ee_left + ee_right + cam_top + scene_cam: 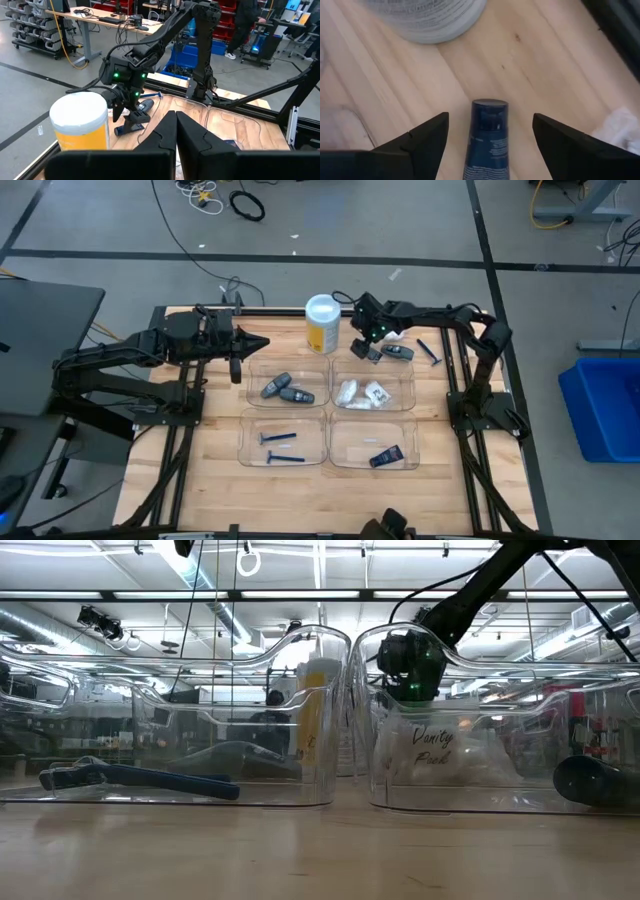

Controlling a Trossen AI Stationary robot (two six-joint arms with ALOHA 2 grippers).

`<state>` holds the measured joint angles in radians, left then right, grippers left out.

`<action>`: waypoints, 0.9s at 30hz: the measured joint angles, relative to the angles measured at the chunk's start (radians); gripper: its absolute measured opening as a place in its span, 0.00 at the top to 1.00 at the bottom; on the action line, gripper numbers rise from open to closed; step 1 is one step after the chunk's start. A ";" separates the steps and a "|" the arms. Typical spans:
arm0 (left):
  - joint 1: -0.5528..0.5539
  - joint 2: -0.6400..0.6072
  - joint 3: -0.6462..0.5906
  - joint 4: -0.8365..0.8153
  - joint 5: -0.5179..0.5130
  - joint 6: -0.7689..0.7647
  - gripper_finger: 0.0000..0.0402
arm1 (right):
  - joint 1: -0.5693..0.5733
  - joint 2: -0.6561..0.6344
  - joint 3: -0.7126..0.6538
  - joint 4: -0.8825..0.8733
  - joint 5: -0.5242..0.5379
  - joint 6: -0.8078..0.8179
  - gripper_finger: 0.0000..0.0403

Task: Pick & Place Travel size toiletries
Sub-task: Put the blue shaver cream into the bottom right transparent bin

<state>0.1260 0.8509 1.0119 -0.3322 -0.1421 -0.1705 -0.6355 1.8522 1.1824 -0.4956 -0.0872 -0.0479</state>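
While the left gripper [262, 343] waits shut near the bench's back edge, the right gripper [489, 131] hangs wide open around a dark blue tube [487, 140] lying beside the yellow canister [321, 326].

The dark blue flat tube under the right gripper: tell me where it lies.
In the right wrist view the dark blue flat tube lies on the bare wooden table between the open right gripper's fingers, beside the yellow canister and behind the clear plastic trays.
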 joint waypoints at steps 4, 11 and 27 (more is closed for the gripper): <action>0.000 0.000 0.000 -0.002 0.000 0.001 0.98 | -0.019 -0.008 0.000 0.007 0.026 0.003 0.28; 0.000 0.000 0.000 -0.012 0.000 0.001 0.96 | -0.031 -0.003 0.001 0.067 0.026 0.005 0.27; 0.000 0.000 0.000 -0.021 -0.004 -0.009 0.96 | -0.012 0.057 0.004 0.075 0.001 -0.021 0.27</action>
<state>0.1261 0.8505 1.0119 -0.3530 -0.1459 -0.1795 -0.6476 1.9094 1.1861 -0.4204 -0.0866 -0.0685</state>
